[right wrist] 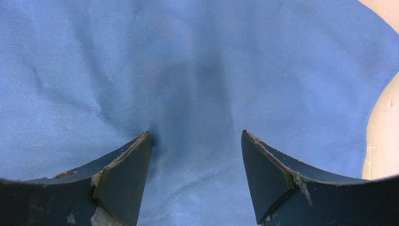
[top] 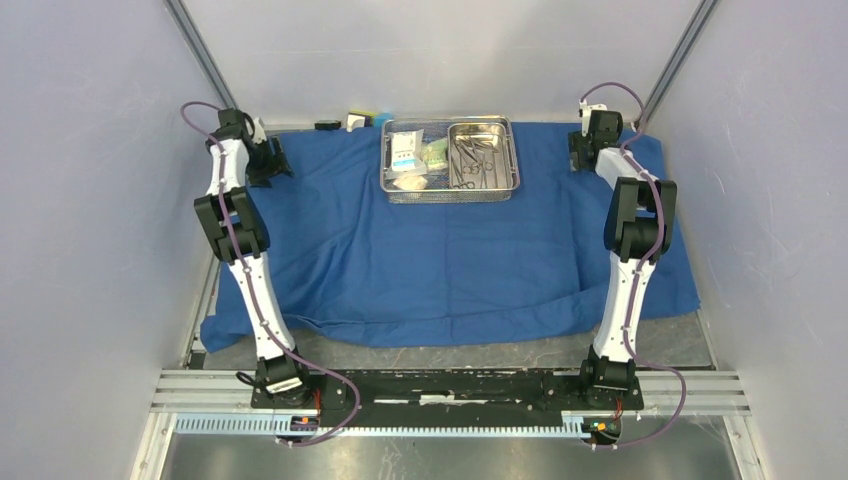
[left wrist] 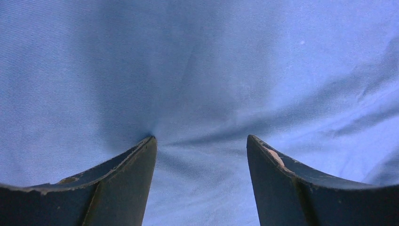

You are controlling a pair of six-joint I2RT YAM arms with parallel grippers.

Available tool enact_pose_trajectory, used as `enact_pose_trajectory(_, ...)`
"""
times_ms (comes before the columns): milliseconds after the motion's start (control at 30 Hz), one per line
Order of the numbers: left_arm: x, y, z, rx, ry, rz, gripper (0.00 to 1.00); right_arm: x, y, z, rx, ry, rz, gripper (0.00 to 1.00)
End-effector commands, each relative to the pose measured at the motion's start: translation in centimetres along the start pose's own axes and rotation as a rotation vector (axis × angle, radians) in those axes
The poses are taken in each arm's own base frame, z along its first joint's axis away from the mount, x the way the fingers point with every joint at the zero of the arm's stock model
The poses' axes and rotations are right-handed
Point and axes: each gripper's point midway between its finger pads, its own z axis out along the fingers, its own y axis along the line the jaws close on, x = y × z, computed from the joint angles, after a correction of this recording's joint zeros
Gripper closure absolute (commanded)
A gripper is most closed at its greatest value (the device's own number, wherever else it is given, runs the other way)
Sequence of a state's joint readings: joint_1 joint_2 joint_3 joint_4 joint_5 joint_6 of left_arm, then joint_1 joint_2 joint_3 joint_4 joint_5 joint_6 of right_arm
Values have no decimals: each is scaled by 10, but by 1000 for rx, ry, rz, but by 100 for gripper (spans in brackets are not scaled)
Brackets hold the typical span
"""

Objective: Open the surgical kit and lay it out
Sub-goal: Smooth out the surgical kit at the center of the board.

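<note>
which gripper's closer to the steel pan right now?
Right. The right gripper sits just right of the steel pan; the left gripper is farther off, past the basket on its left side.

The basket [top: 450,196] sits far-centre on the cloth [top: 450,270], packets [top: 408,150] in its left half, pan [top: 498,134] in its right.

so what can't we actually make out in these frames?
- Instruments in the pan: top view, too small to count or identify.
- Packets in the basket: top view, print too small to read.
- Blocks at the far edge: top view, tiny, shapes unclear.
- Left hand, right hand: fingertips hidden under their own wrists in the top view.
- Wrist views: cloth fills both; the basket is out of frame.
</note>
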State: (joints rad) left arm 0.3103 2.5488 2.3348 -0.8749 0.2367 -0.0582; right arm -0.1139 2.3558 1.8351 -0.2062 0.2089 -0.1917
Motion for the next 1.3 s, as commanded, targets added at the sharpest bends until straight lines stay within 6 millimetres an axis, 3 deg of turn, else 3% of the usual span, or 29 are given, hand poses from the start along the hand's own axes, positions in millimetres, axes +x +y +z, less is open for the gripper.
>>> enact_pose_trajectory(0, 14, 29, 16, -61, 44, 26, 22, 3, -21, -1, 53, 18, -10, 24)
enact_pose_trajectory(100, -3, 14, 4, 1, -31, 46, 20, -12, -11, -17, -25, -59, 6, 24)
enact_pose_trajectory(200, -29, -3, -26, 49, -148, 79, 18, -37, -4, -50, -101, -183, 33, 24)
enact_pose_trajectory(267, -39, -13, -48, 73, -213, 122, 17, -40, 0, -72, -137, -229, 35, 24)
enact_pose_trajectory(367, -36, -28, -83, 116, -278, 191, 16, -48, 5, -107, -197, -305, 19, 23)
enact_pose_trajectory(467, -11, -39, -105, 156, -282, 277, 15, -31, 10, -130, -232, -300, -26, 23)
enact_pose_trajectory(533, 16, -40, -111, 160, -232, 351, 14, -15, 11, -143, -240, -278, -73, 23)
enact_pose_trajectory(600, 48, -35, -111, 157, -155, 422, 14, 15, 16, -149, -270, -193, -124, 23)
enact_pose_trajectory(800, 141, -3, -104, 101, 61, 593, 15, 95, 24, -168, -312, -28, -272, 23)
enact_pose_trajectory(900, 174, 14, -98, 59, 148, 628, 17, 130, 23, -174, -306, 57, -325, 24)
enact_pose_trajectory(1033, 195, 35, -93, -18, 215, 668, 19, 169, 11, -179, -248, 149, -390, 24)
enact_pose_trajectory(1267, 210, 70, -97, -152, 310, 735, 23, 228, -17, -183, -190, 304, -444, 24)
